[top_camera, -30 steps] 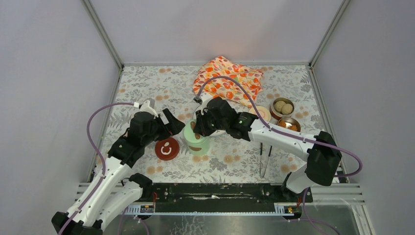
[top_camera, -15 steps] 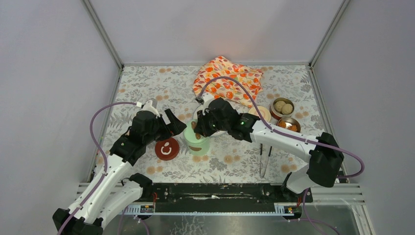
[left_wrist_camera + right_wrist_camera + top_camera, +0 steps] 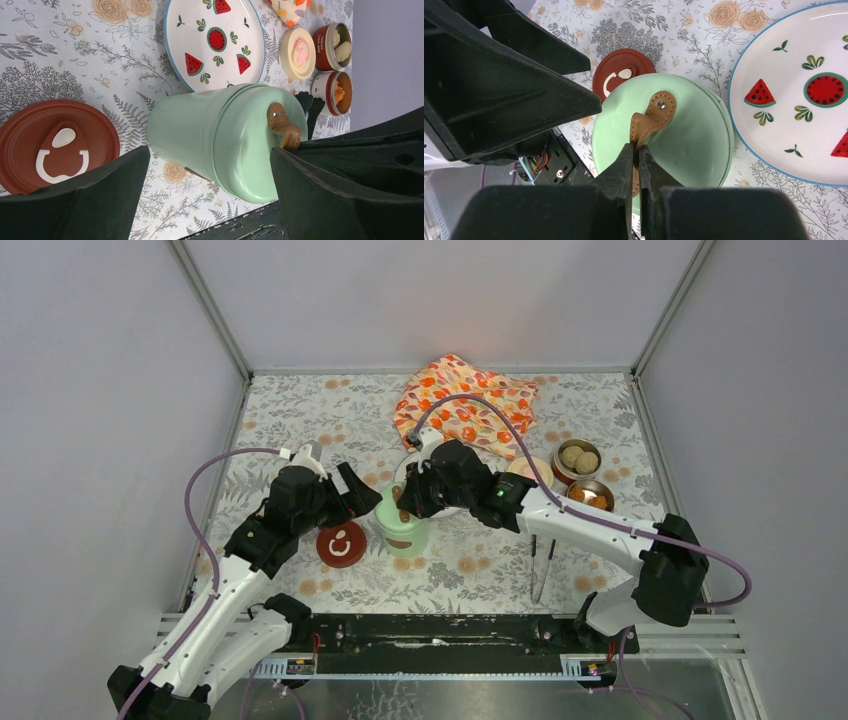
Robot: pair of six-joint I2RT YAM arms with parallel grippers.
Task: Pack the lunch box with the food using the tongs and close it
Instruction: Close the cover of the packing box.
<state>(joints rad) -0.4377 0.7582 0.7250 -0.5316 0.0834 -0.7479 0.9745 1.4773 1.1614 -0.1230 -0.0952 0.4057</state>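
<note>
Front right, tongs (image 3: 541,570) flat on table (image 3: 480,570), unheld, dark red lid (image 3: 341,544) beside mint-green pot (image 3: 403,533) at centre, left gripper (image 3: 209,150) spread wide left of pot, holding nothing, right gripper (image 3: 636,150) pinched shut on brown strap (image 3: 651,117) of green lid (image 3: 694,145), watermelon plate (image 3: 200,30) behind, cream lid (image 3: 533,472), pale balls (image 3: 578,457) and orange-red chunks (image 3: 592,497) in steel bowls (image 3: 320,85) at right, orange cloth (image 3: 465,398) farthest.
</note>
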